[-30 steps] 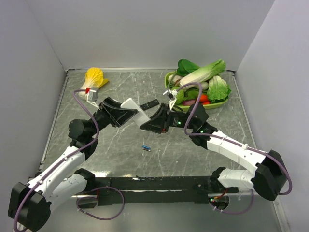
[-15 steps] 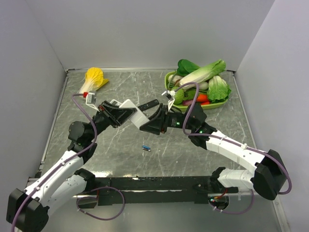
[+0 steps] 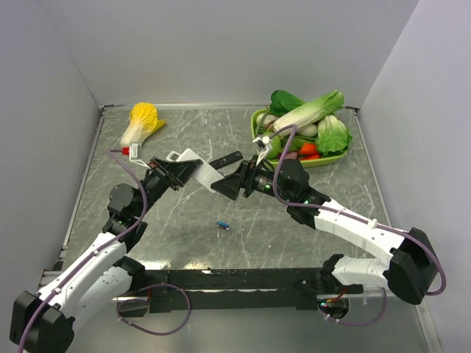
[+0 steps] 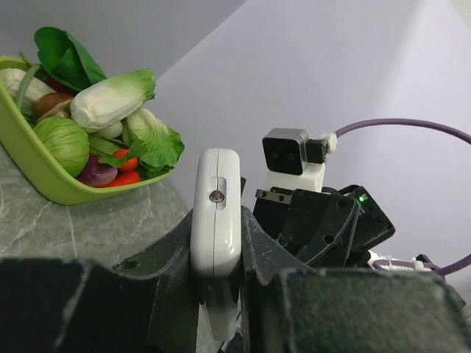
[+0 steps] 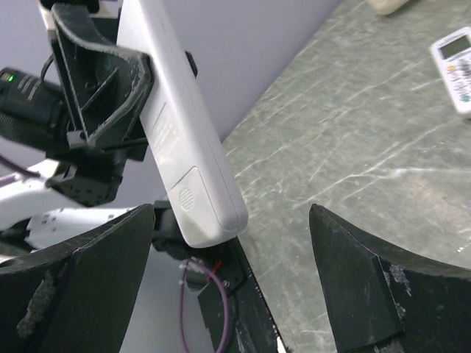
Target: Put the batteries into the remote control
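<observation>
Your left gripper (image 3: 176,170) is clenched on the large white rectangular plastic remote control (image 3: 200,168). It pinches the broad faces and holds the remote in the air over the middle of the grey marbled tabletop (image 3: 213,132), with the free end pointing at the right arm. Your right gripper (image 5: 232,287) is spread wide and grasps nothing. The remote's free end sits in front of the gap between its fingers and does not appear to touch either one. That end shows what looks like the battery cover (image 5: 188,197), marked with a small ribbed patch, so the step in hand is probably getting the cover off. Come in square to the remote and press on the ribbed patch rather than the body. Push along the remote's length, because a sideways shove could twist it in the left jaws. The only small blue cylindrical battery (image 3: 222,225) I can see lies on the tabletop toward the near edge, well apart from both grippers. A slim black remote (image 3: 227,159) lies just beyond them toward the far edge, so steer clear of it.
</observation>
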